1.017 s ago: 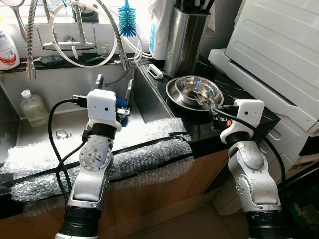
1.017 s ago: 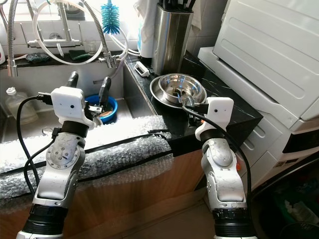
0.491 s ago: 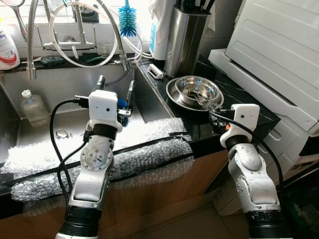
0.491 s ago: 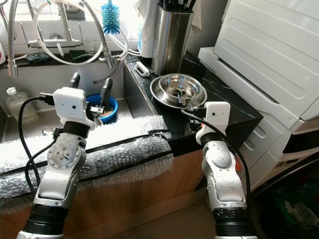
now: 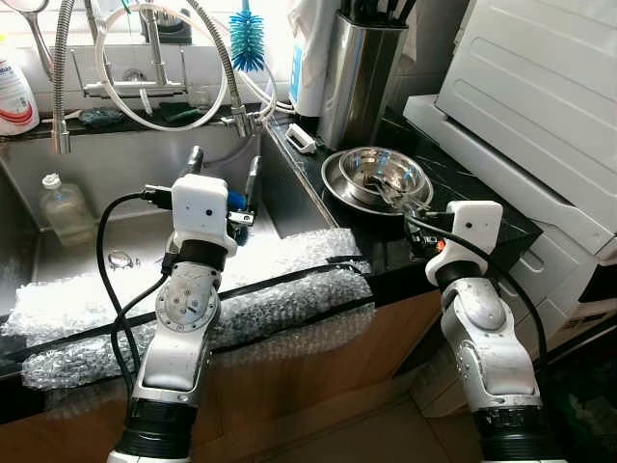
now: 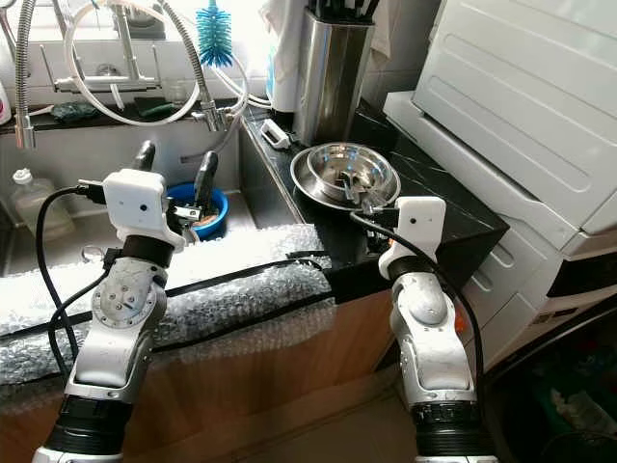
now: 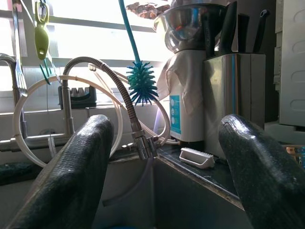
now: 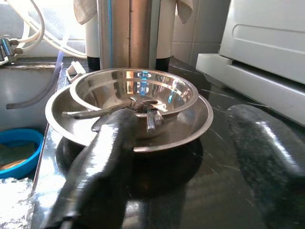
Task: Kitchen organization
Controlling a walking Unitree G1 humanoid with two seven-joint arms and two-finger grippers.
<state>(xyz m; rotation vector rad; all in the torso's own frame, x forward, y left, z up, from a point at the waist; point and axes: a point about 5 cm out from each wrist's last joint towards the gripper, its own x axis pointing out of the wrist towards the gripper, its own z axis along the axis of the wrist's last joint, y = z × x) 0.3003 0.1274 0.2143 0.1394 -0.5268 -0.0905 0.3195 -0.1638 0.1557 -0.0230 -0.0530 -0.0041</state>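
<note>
Two nested steel bowls (image 5: 378, 176) sit on the black counter (image 5: 487, 207), with metal utensils (image 8: 143, 109) lying in the inner one. My right gripper (image 8: 181, 117) is open just in front of the bowls, low over the counter and not touching them. My left gripper (image 5: 224, 169) is open above the sink (image 5: 106, 174), holding nothing and pointing toward the faucet hose (image 7: 119, 90). A blue bowl (image 6: 202, 207) lies in the sink below it.
A steel knife block (image 5: 362, 72), a blue bottle brush (image 5: 246, 43) and a small white brush (image 5: 302, 138) stand behind the bowls. A white appliance (image 5: 540, 106) flanks the counter's right. Bubble wrap (image 5: 270, 280) covers the sink's front edge. A plastic bottle (image 5: 63, 207) stands in the sink.
My right gripper has sunk slightly. The left arm has barely moved.
</note>
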